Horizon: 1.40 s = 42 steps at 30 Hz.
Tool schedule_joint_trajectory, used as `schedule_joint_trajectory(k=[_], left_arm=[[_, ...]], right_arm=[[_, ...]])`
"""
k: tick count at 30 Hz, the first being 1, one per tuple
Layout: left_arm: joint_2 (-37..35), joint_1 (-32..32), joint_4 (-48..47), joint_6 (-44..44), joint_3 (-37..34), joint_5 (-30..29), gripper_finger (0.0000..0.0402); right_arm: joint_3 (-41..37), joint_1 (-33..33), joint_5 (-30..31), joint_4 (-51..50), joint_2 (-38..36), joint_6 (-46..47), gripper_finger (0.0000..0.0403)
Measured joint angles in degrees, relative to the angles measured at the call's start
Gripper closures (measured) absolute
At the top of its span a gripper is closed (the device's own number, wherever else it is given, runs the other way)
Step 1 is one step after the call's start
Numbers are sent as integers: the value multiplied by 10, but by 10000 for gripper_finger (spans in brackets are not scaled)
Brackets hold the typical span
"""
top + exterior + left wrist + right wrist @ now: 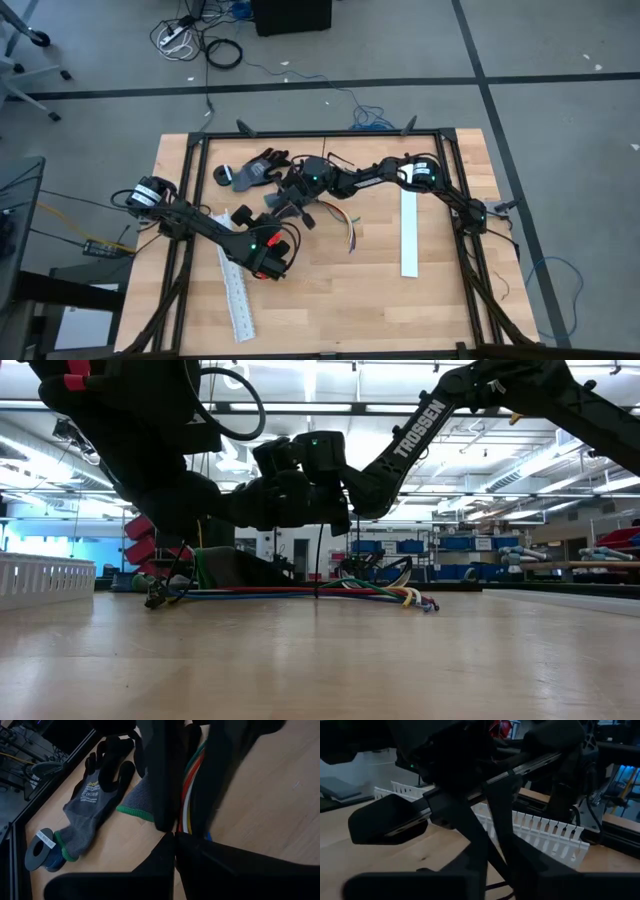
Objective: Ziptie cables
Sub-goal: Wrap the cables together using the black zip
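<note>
The cables (330,222) lie as a coloured bundle along the table (300,594), their loose coloured tips toward the right (415,600). My left gripper (158,592) is shut above the bundle's left end, slanting down from the near side (175,836). My right gripper (186,820) hovers level above the left part of the bundle (292,200). Its fingers are nearly shut. A thin black strip (318,560) rises upright from the cables to the right gripper (300,510). My left gripper is shut above the cables' left end (152,600), where dark plugs show, coming slantwise from above and the near side. The bundle lies slack on the table. My right gripper: whether its fingers touch the black strip, I cannot tell.
Grey-and-black gloves (255,172) and a small roll (222,176) lie at the far left. One white slotted strip (237,300) lies near the left arm, a smooth white one at the right. Black frame rails (190,160) border the wooden table.
</note>
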Motion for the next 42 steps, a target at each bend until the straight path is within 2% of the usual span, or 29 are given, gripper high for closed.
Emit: schedule_joint_trajectory(k=[3,11,17,22,27,30,33,35,38,42], left_arm=[[0,0,0,0,0,0,401],[0,0,0,6,0,-1,395],[-4,0,-4,0,0,21,350],[-29,-9,-60,-100,0,34,303],[-63,-49,-113,-224,-1,-21,276],[-99,-82,-105,-287,-12,-76,270],[-143,-115,-100,-337,-46,-106,269],[-171,-137,-83,-364,-86,-112,269],[-215,-157,1,-373,-156,-117,268],[-250,-163,172,-300,-249,-132,268]], right_arm=[[0,0,18,0,0,-3,394],[0,-13,15,-6,0,4,402],[0,-13,15,-17,0,3,402],[0,-13,15,-21,0,3,402],[0,-13,11,-21,0,3,402],[0,-13,10,-21,0,3,402],[0,-13,5,-21,0,3,403],[0,-13,-4,-21,0,3,403],[0,-13,-9,-20,0,3,403],[0,-13,-15,-20,0,6,403]])
